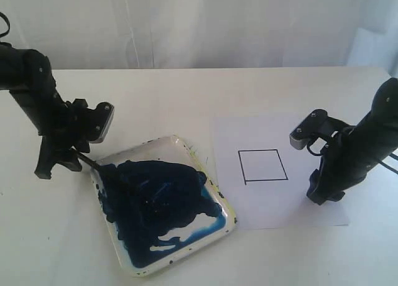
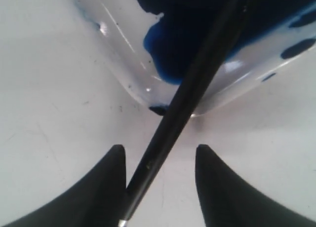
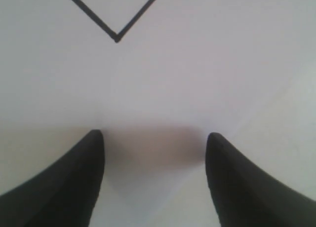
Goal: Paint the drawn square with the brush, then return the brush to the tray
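1. Left gripper (image 2: 160,148) is hovering at the 10 o'clock corner of the tray (image 1: 229,212), jaws standing wide.
2. Brush (image 2: 197,74) is running between those jaws, unclamped, close by one finger and clear of the other. Its handle is crossing the rim, far end lying in blue paint.
3. Square (image 1: 263,165) is sitting blank on the paper (image 1: 298,205), at 3 o'clock from the tray.
4. Right gripper (image 3: 154,134) is hanging at the square's 4 o'clock, jaws wide, gripping nothing.

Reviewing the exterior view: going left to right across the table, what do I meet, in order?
left hand → tray → drawn square → right hand. The brush overlaps the left hand and the tray, so it is left out.
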`<state>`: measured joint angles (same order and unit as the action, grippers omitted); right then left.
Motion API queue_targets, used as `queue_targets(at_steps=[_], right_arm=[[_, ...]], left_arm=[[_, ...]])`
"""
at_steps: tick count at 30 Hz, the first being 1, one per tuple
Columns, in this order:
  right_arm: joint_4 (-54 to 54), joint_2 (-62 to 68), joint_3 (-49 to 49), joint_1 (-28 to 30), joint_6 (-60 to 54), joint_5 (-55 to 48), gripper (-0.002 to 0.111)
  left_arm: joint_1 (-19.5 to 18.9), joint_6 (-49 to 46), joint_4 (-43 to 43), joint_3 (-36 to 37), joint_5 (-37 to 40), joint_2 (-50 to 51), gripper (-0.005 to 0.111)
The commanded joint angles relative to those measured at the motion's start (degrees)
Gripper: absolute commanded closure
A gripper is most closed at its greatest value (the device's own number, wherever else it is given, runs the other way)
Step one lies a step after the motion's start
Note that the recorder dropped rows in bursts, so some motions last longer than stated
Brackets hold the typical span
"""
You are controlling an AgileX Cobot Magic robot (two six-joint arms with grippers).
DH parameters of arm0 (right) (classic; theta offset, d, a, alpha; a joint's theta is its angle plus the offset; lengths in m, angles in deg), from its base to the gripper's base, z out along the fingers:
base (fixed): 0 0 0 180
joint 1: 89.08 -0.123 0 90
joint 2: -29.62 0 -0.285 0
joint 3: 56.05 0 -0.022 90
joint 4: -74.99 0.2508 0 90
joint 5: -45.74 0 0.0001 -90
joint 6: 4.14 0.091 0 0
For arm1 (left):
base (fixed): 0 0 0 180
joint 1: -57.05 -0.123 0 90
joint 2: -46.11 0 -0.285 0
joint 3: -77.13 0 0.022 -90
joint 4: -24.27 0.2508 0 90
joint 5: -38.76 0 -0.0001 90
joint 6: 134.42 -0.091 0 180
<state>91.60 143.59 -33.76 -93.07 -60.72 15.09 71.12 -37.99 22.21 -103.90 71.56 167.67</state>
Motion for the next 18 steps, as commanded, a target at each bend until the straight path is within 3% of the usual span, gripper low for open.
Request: queue_targets(at_steps=[1, 12, 18], right_arm=[[-0.67, 0.71, 0.36, 0.03, -0.15, 0.43, 0.051], [-0.67, 0.71, 0.36, 0.03, -0.15, 1.00, 0.051], [-0.67, 0.71, 0.36, 0.03, -0.15, 1.00, 0.051]], left_arm=[[-0.15, -0.60, -0.43, -0.20, 0.05, 0.64, 0.051], [-0.04, -1.30, -2.10, -0.20, -0.61, 1.00, 0.051], [-0.04, -1.30, -2.20, -0.20, -1.26, 1.00, 0.068]])
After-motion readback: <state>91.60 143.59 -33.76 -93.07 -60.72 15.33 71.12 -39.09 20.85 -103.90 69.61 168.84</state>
